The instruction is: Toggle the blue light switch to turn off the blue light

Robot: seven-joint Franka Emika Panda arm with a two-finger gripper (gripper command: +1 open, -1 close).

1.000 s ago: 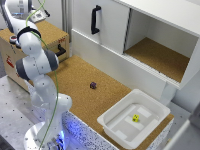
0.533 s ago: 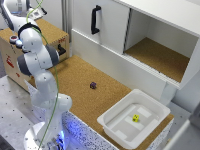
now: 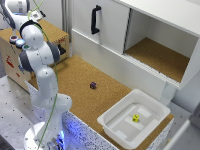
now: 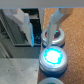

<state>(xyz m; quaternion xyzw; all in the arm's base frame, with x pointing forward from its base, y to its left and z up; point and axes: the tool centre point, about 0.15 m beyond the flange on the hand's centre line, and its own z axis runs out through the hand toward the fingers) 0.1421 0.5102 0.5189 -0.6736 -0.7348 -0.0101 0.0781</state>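
one claw (image 4: pixel 39 26), lit blue light switch (image 4: pixel 52 57), no legible writing

The white arm (image 3: pixel 39 60) reached toward a wooden box (image 3: pixel 30 42) at the exterior view's left, its gripper hidden from sight. On the cork counter (image 3: pixel 80 85) lay a small dark cube (image 3: pixel 93 85), well apart from a white tray (image 3: pixel 117 131) holding a yellow block (image 3: pixel 135 118). Behind stood a white cabinet (image 3: pixel 112 25) with a black handle (image 3: pixel 94 19).

white tray (image 3: pixel 116 123) holding a yellow cube (image 3: pixel 135 118), small dark, perhaps purple, block (image 3: pixel 93 85) on cork
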